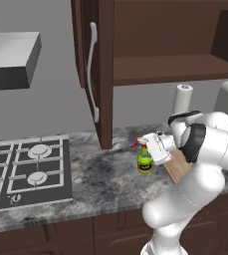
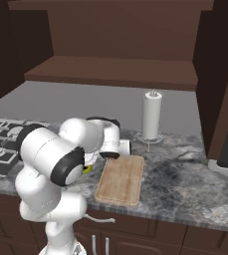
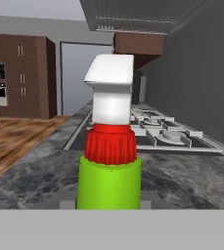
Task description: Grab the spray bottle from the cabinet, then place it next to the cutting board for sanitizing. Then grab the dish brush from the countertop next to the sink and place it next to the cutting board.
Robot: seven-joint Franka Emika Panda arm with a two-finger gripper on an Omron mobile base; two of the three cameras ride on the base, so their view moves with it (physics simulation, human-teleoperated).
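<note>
While your claw (image 1: 153, 150) grasps the upright spray bottle (image 1: 145, 160), note the cutting board (image 1: 177, 167) lies just beside it, over the marbled surface (image 1: 105, 179).

You see a glossy green plastic spray bottle (image 1: 145, 162) with a ribbed red collar, a matt grained wooden cutting board (image 2: 121, 180), a polished marbled stone bench (image 1: 105, 174), a dark smooth wooden cabinet (image 1: 160, 64), and a white paper towel roll (image 2: 152, 115).

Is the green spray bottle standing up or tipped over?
Standing up. The spray bottle is upright by the cutting board, nozzle on top, in the gripper.
</note>
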